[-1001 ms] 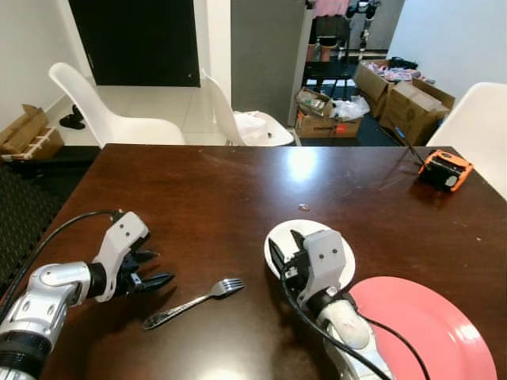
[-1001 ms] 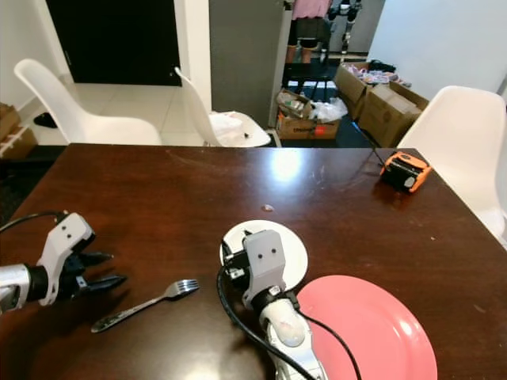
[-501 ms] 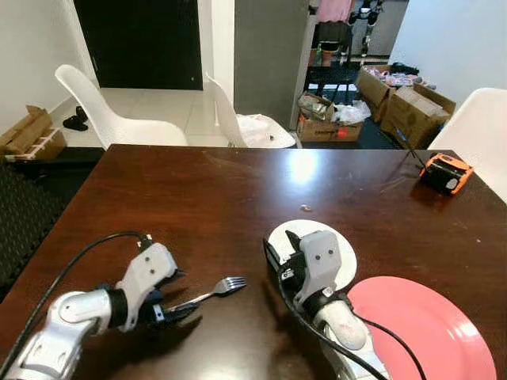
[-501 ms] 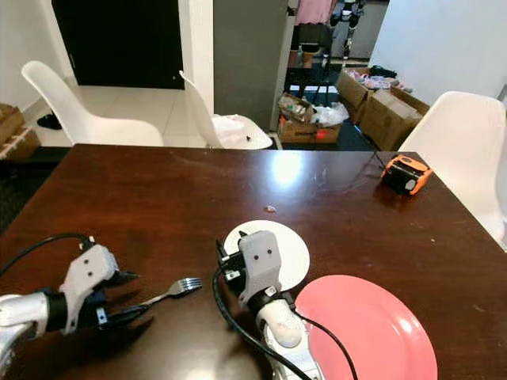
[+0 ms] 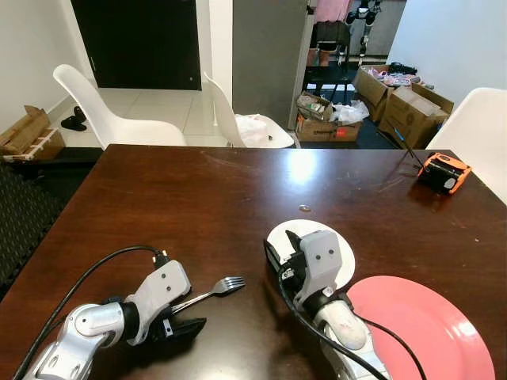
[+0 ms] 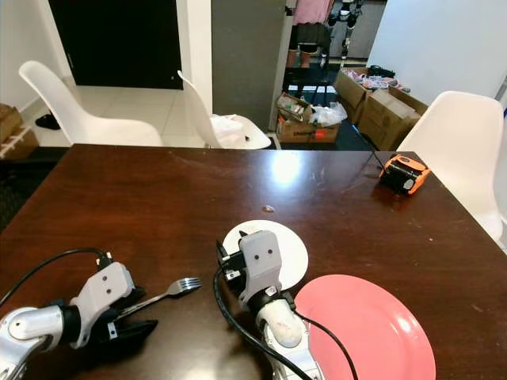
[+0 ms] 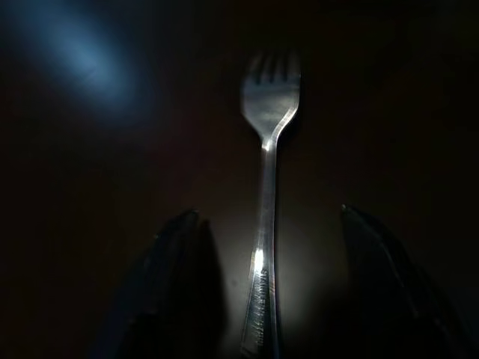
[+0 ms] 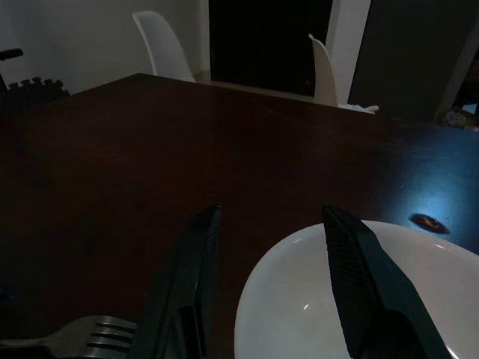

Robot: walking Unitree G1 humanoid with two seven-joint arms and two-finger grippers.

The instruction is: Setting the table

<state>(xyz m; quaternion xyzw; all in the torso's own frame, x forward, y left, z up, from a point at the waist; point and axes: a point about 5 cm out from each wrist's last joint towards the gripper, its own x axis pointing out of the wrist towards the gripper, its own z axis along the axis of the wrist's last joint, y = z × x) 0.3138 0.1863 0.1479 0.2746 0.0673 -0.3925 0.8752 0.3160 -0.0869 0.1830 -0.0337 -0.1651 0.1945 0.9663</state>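
Table (image 5: 238,190) of dark glossy wood, white chairs (image 5: 103,111), cardboard boxes (image 5: 412,107) beyond.

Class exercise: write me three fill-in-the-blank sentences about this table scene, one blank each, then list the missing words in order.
1. The left gripper is open, its two fingers on either side of the handle of the ____.
2. The large plate near the table's right front edge is ____ in colour.
3. The right gripper hovers over the edge of a small ____ plate.

Missing words: fork; pink; white
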